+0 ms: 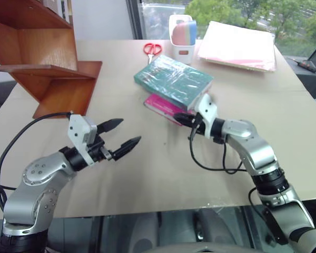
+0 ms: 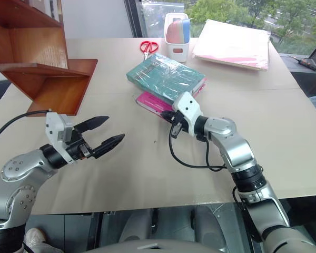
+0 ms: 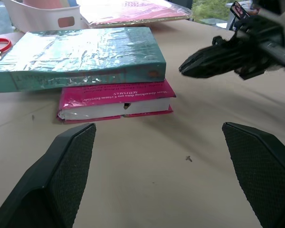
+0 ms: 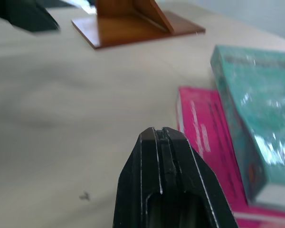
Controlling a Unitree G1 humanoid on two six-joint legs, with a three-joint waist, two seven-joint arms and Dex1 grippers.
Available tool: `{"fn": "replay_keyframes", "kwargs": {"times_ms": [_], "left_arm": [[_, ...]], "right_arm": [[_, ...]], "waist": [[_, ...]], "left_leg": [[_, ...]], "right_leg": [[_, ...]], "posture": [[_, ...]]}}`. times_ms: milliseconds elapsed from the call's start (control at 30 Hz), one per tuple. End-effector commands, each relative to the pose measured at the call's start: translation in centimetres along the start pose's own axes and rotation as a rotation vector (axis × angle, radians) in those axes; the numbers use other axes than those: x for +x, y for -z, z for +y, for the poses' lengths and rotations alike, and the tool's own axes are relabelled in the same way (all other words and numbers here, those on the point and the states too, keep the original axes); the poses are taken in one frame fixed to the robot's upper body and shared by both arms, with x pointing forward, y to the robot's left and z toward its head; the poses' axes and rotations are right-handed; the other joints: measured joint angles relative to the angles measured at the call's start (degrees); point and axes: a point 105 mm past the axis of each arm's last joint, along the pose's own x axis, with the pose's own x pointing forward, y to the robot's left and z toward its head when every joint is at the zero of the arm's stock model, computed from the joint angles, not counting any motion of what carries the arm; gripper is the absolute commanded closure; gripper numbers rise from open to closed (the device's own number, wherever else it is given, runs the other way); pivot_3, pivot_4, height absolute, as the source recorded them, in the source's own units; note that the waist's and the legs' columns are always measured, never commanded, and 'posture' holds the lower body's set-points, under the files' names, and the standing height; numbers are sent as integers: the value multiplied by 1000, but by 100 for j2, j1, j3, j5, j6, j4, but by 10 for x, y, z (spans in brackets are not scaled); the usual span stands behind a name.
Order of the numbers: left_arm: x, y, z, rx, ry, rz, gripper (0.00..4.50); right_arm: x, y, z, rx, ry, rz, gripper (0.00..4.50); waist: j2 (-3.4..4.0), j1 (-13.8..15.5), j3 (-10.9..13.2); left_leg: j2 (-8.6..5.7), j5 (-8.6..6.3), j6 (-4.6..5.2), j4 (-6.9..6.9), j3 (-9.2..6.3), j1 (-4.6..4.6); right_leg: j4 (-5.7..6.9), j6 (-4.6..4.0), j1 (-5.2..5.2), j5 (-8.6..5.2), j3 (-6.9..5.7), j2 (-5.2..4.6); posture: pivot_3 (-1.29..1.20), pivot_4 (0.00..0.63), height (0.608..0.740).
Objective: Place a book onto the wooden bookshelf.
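Still the approach step imo: the teal book point(image 1: 173, 80) lies on a pink book point(image 1: 162, 107) mid-desk, not gripped. Right gripper point(image 2: 168, 115), jaws pressed together, sits beside the stack; left gripper point(image 1: 122, 138) jaws spread. Next: grab it, carry it to the wooden bookshelf point(image 1: 42, 63), upper left.

Bright daylight from the far window point(image 1: 226, 10), glare on the book point(image 1: 174, 80), blurred right wrist view.
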Motion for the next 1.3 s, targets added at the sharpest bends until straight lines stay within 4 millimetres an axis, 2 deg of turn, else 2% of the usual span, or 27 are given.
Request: {"fn": "replay_keyframes", "kwargs": {"times_ms": [33, 100, 200, 267, 333, 467, 533, 700, 867, 967, 1100, 1200, 1300], "left_arm": [[0, -8, 0, 36, -8, -31, 0], [3, -8, 0, 34, -8, -34, 0], [6, -6, 0, 37, -6, -30, 0], [8, -6, 0, 32, -8, -32, 0], [8, -5, 0, 30, -13, -31, 0], [5, -3, -3, 21, -43, -35, 0], [4, -2, -4, 16, -58, -36, 0], [1, 2, -5, -23, -84, -44, 0], [6, 6, -4, -53, -86, -54, 0], [7, 5, -3, -58, -81, -59, 0], [6, 6, -3, -68, -84, -66, 0], [6, 7, -4, -78, -88, -73, 0], [6, 7, -5, -78, -88, -73, 0]], "right_arm": [[5, -36, -40, -105, 161, -45, 4476], [17, -44, -67, -137, 266, -29, 4476], [44, -41, -105, -184, 379, 58, 4476], [56, -36, -120, -184, 427, 99, 4476], [68, -24, -126, -246, 459, 193, 4476], [77, 25, -106, -280, 334, 393, 4476], [79, 41, -91, -271, 224, 439, 4476], [86, 58, -53, -85, -14, 429, 4476], [91, 64, -34, 18, -76, 399, 4476], [94, 52, -38, 39, -42, 317, 4476], [96, 3, -55, 89, 5, 110, 4476], [88, -39, -83, 84, 129, -41, 4476], [74, -53, -116, 29, 326, -49, 4476]], "waist": [[2, -25, 2], [2, -45, 1], [2, -63, 1], [1, -58, 1], [-1, -35, 0], [0, -29, 1], [-7, -39, -6], [-7, -52, -14], [-11, -64, -22], [-14, -66, -34], [-11, -66, -30], [-8, -47, -20], [-5, -26, -18]], "left_leg": [[0, 0, 0, 1, 0, 0], [1, 1, -1, 3, 0, 5], [2, 1, -1, 2, -5, 8], [2, 1, -1, 1, -3, 8], [0, 0, -2, -4, -1, 4], [-6, 0, -2, -27, 0, -8], [-6, -1, -3, -35, 3, -8], [-3, -1, -3, -35, 2, 26], [-1, -2, -4, -37, 2, 124], [-1, -2, -4, -36, 1, 129], [-1, -1, -4, -36, 0, 118], [-1, -1, -4, -36, 0, 82], [-1, -1, -4, -36, 0, 34]], "right_leg": [[1, 0, 0, 0, 0, 0], [5, 0, -2, 1, 5, 5], [6, -2, -2, 1, 5, 10], [5, -3, -3, 1, 5, 10], [-1, -4, -2, 2, 5, 6], [-30, -4, -8, 1, 2, -4], [-37, -4, -8, 1, 5, -7], [-4, -6, 7, 0, 4, -2], [-2, -15, 92, -8, 5, 0], [-1, -17, 93, -9, 7, 0], [-1, -17, 89, -8, 8, 1], [0, -15, 56, -6, 7, 2], [1, -15, 10, -5, 7, 1]], "posture": [[0, 150, 740], [0, 150, 740], [0, 150, 740], [0, 150, 740], [0, 150, 740], [0, 150, 740], [0, 150, 740], [0, 150, 740], [0, 150, 740], [0, 150, 740], [0, 150, 740], [0, 150, 740], [0, 150, 740]]}}
